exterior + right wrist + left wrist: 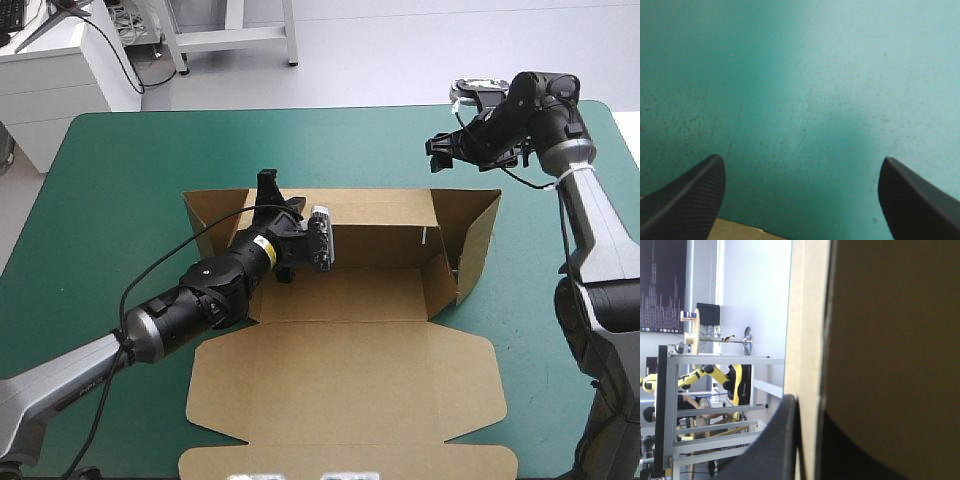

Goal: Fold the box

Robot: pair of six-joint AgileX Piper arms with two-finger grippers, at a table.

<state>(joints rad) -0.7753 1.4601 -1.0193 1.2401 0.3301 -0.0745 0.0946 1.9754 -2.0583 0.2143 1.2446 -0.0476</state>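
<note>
The brown box (380, 260) lies mid-table, its back wall and right wall (478, 245) raised and its lid (350, 400) flat toward the front edge. My left gripper (268, 195) reaches over the tray floor to the back wall's left end. In the left wrist view the wall's edge (810, 315) stands between the fingers (775, 445), so the left gripper (810, 407) is shut on it. My right gripper (437, 150) hangs open beyond the box's far right corner. Its fingers (685, 200) stand wide apart over bare cover, with a sliver of brown board (735, 231) under them.
The teal-green cover (100, 200) shows on both sides of the box and between the box and the table's far edge (300, 110).
</note>
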